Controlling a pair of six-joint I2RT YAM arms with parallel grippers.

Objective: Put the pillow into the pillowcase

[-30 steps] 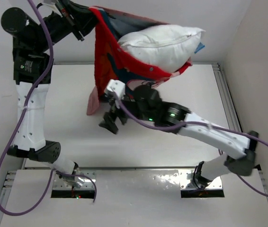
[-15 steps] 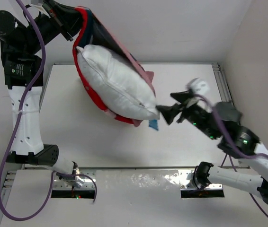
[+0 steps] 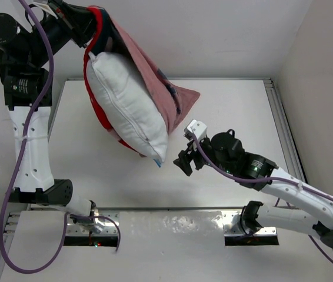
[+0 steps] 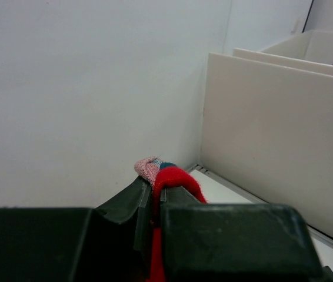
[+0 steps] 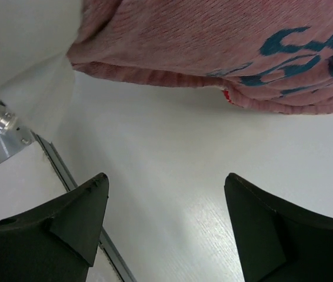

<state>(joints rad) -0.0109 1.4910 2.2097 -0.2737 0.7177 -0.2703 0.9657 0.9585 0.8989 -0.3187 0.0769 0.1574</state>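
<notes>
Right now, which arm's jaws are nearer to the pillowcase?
Left. The left arm has its jaws shut on the pillowcase at its top; the right arm has open jaws, apart from it, beside its lower end.

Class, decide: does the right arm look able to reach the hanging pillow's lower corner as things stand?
Probably yes: the open right gripper sits just beside the pillow, with nothing between them.
</notes>
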